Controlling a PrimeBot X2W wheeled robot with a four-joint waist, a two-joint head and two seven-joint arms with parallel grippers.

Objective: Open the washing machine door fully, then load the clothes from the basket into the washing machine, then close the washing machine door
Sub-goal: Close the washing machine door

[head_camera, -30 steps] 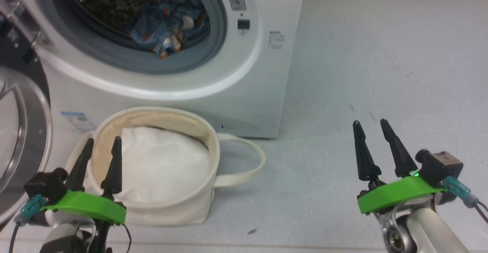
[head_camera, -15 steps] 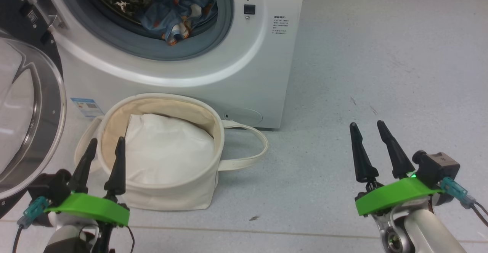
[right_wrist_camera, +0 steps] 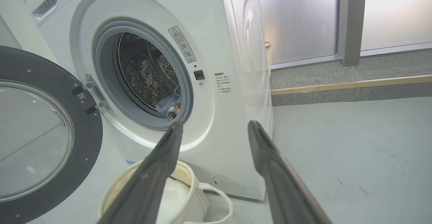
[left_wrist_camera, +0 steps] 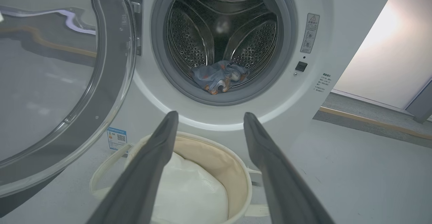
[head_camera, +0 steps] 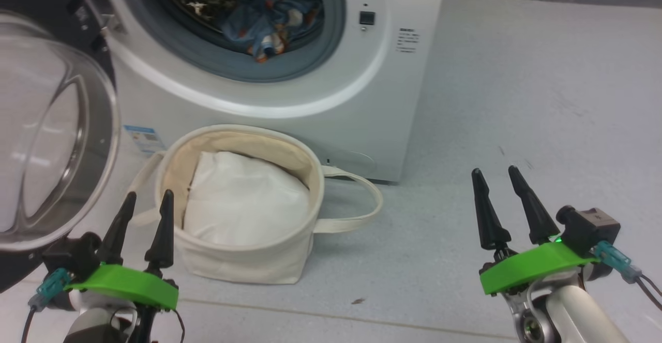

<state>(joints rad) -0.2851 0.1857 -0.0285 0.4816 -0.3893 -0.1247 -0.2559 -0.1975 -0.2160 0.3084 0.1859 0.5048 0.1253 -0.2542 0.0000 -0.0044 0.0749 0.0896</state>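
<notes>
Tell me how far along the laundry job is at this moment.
Done: the washing machine door stands wide open, and the blue printed clothes lie inside the washing machine. The basket holds just a white cloth. In hand: nothing. The left gripper and right gripper are both open and empty, short of the machine. Left: shutting the door.

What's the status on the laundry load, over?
Open, empty: left hand, right hand. In the perforated steel drum: light blue printed clothes; round black-rimmed glass door wide open. On floor below the drum: cream canvas basket holding white cloth.
</notes>
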